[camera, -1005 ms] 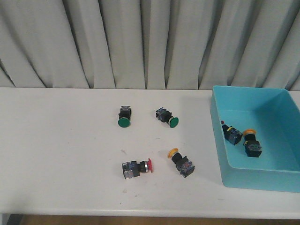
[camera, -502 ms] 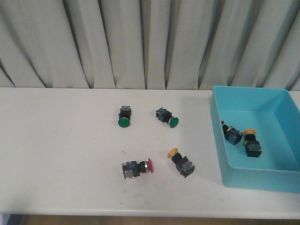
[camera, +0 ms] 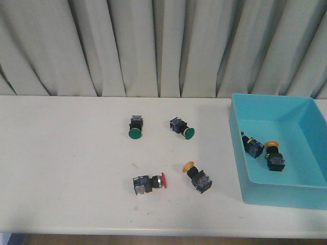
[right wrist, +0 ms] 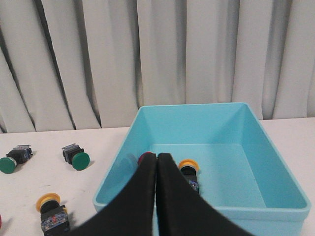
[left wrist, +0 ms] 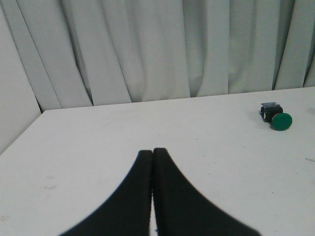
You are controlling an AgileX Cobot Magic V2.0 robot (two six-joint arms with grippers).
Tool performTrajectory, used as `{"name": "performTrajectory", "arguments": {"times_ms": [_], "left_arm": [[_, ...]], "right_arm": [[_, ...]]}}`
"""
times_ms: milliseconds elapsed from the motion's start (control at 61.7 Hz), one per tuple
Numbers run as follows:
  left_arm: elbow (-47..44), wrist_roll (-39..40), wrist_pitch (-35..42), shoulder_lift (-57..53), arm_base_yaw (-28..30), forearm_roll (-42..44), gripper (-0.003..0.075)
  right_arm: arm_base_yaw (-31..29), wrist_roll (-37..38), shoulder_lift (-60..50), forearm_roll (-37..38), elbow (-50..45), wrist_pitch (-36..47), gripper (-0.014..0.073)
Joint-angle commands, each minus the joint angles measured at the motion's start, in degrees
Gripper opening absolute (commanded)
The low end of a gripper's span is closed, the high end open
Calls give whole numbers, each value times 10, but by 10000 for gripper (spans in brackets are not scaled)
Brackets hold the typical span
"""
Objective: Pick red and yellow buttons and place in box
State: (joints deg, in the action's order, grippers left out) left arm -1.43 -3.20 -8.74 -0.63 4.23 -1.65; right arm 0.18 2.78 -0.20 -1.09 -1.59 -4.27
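Note:
A red button (camera: 149, 182) and a yellow button (camera: 197, 176) lie on the white table near its front edge. The turquoise box (camera: 311, 195) stands at the right and holds a red button (camera: 252, 144) and a yellow button (camera: 274, 156). In the right wrist view the box (right wrist: 275, 211), its yellow button (right wrist: 189, 168), the edge of its red button (right wrist: 144, 158) and the table's yellow button (right wrist: 51, 212) show. My left gripper (left wrist: 151, 150) is shut and empty above bare table. My right gripper (right wrist: 157, 155) is shut and empty before the box. Neither gripper shows in the front view.
Two green buttons lie further back on the table, one on the left (camera: 135, 127) and one on the right (camera: 182, 128); the left wrist view shows one (left wrist: 276, 115). Grey curtains hang behind the table. The table's left edge (left wrist: 19, 137) shows in the left wrist view.

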Motion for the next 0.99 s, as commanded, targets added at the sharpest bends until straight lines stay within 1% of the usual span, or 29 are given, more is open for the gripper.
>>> {"name": "performTrajectory", "arguments": {"times_ms": [0, 211, 324, 972], "left_arm": [[-29, 1, 43, -8, -2, -7, -6], [-29, 1, 43, -8, -2, -7, -6], [-29, 1, 43, -8, -2, -7, -6], [-29, 1, 43, -8, -2, -7, -6]], "right_arm": [[1, 2, -11, 7, -5, 22, -6], [1, 1, -11, 16, -5, 22, -6], [1, 3, -11, 5, -5, 22, -6], [1, 3, -10, 5, -5, 21, -6]]}}
